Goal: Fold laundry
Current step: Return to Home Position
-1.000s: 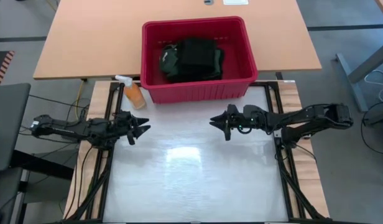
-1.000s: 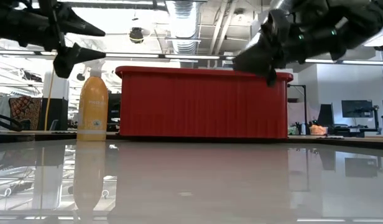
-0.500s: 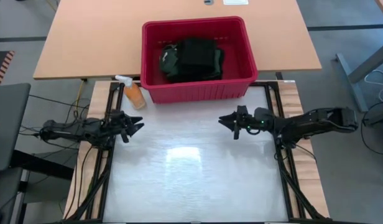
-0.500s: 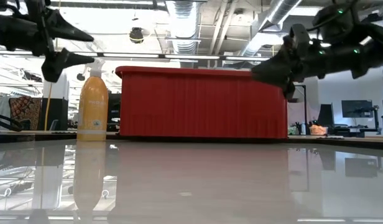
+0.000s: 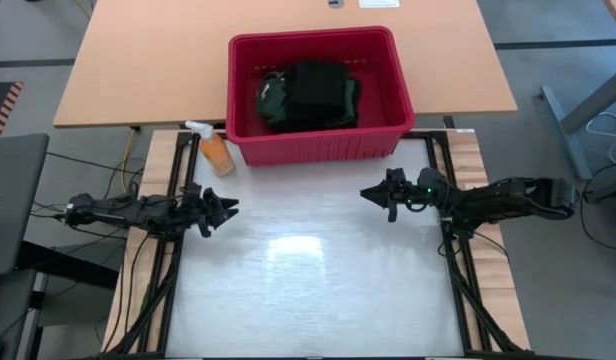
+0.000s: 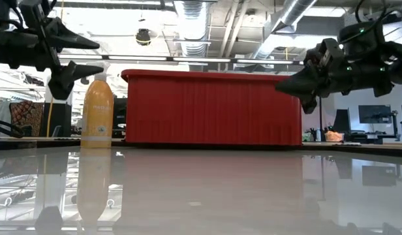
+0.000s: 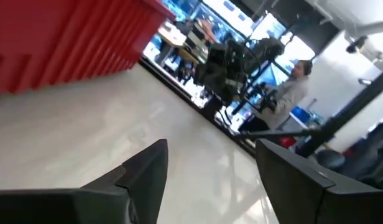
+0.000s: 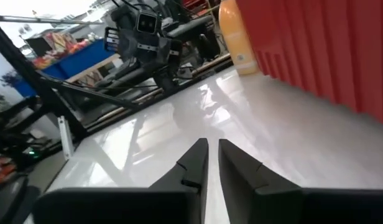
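The laundry [image 5: 308,95], a heap of black and dark green cloth, lies inside the red plastic basket [image 5: 313,38] at the table's far edge; in the low view the basket wall [image 6: 211,108] hides it. My left gripper [image 5: 226,210] [image 6: 87,57] hovers open over the table's left side, pointing right, with a wide gap between its fingers [image 7: 148,171]. My right gripper [image 5: 368,193] [image 6: 282,85] hovers over the right side, pointing left, its fingers [image 8: 194,158] almost together. Both are clear of the basket and the cloth.
An orange spray bottle [image 5: 216,150] [image 6: 98,114] stands just left of the basket's near left corner. The white tabletop [image 5: 308,270] between the grippers is glossy. A wooden table [image 5: 148,60] lies beyond it. A person stands in the room behind in the left wrist view.
My right gripper has drawn back toward the table's right edge and sunk a little. My left gripper has pulled back slightly toward the left edge and dropped a little. The laundry and basket have stayed put.
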